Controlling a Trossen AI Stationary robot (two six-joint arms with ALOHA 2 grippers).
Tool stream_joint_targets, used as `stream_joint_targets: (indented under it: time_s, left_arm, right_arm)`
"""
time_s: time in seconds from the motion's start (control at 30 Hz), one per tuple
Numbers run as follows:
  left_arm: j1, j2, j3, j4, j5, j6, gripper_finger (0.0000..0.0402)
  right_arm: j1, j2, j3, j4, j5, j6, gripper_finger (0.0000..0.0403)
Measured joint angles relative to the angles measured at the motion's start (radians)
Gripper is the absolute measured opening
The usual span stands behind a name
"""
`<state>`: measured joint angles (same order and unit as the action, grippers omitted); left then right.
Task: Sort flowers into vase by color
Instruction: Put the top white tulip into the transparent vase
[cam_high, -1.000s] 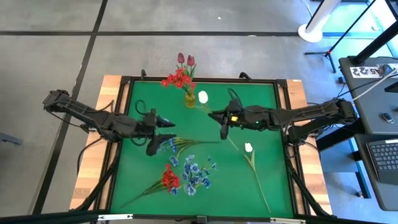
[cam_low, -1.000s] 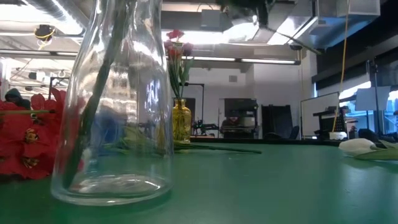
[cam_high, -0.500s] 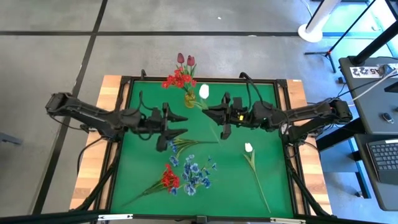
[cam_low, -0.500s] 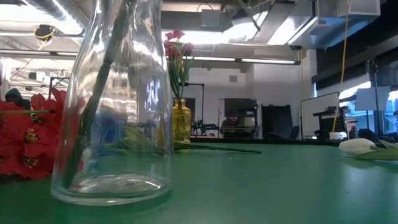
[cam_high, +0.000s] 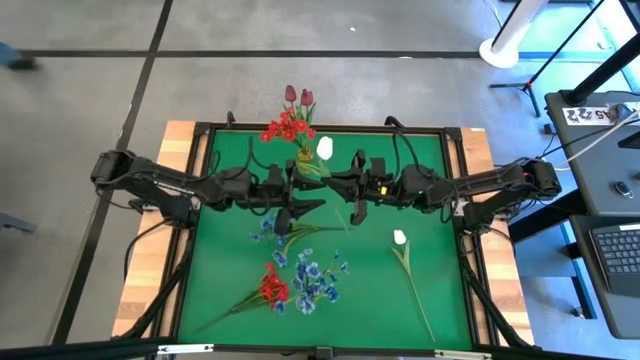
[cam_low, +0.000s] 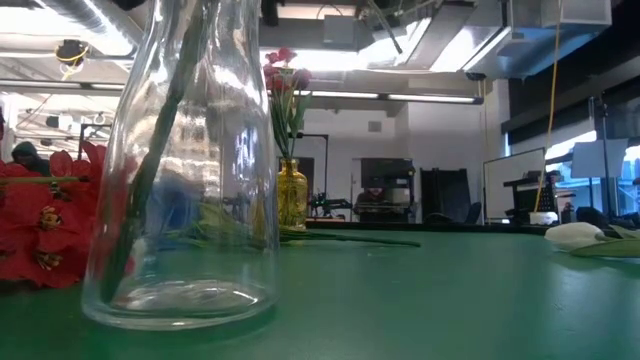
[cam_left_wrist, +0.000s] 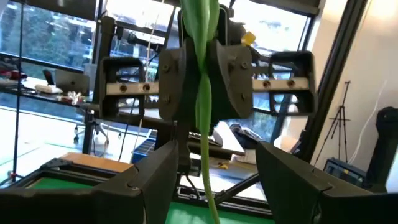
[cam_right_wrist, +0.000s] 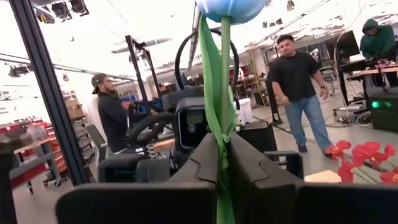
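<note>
Right gripper (cam_high: 334, 186): closed tight on the green stem of a white tulip (cam_high: 325, 148), mid-worktop, just in front of the yellow vase (cam_high: 304, 160); the bud stands at the vase's right side (in the right wrist view the stem (cam_right_wrist: 221, 118) runs straight up between the two dark fingers (cam_right_wrist: 198, 163)).
Left gripper (cam_high: 312, 192): jaws spread wide, holding nothing, facing the right gripper at close range with the stem between them (the left wrist view looks right at that stem (cam_left_wrist: 204, 106)).
Yellow vase: at the far edge of the green worktop (cam_high: 430, 160), with red flowers (cam_high: 285, 128) and dark pink tulip buds (cam_high: 298, 96) in it.
Clear glass vase (cam_low: 185, 160): close to the low camera, upright.
Loose flowers: blue sprays (cam_high: 315, 280) and a red cluster (cam_high: 274, 288) lie near the front, a second white tulip (cam_high: 400, 238) to the right.
Room: three people (cam_right_wrist: 298, 93) stand beyond the worktop.
</note>
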<state>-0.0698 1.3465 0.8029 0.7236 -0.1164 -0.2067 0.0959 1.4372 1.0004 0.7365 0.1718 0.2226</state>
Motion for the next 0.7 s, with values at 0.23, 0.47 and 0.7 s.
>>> stream_joint_targets:
  time_s: [0.23, 0.47, 0.7]
  left_arm:
    - [0.014, 0.029, 0.029, 0.004, -0.012, -0.002, 0.0212]
    - [0.039, 0.029, 0.029, -0.002, -0.024, -0.023, 0.0204]
    - [0.041, 0.044, 0.03, -0.006, -0.023, -0.023, 0.0146]
  right_arm:
    - [0.0, 0.015, 0.0, 0.004, -0.001, 0.0, 0.0014]
    - [0.0, 0.015, 0.0, 0.012, -0.003, 0.003, 0.0011]
    - [0.0, 0.015, 0.0, 0.016, -0.002, 0.006, 0.001]
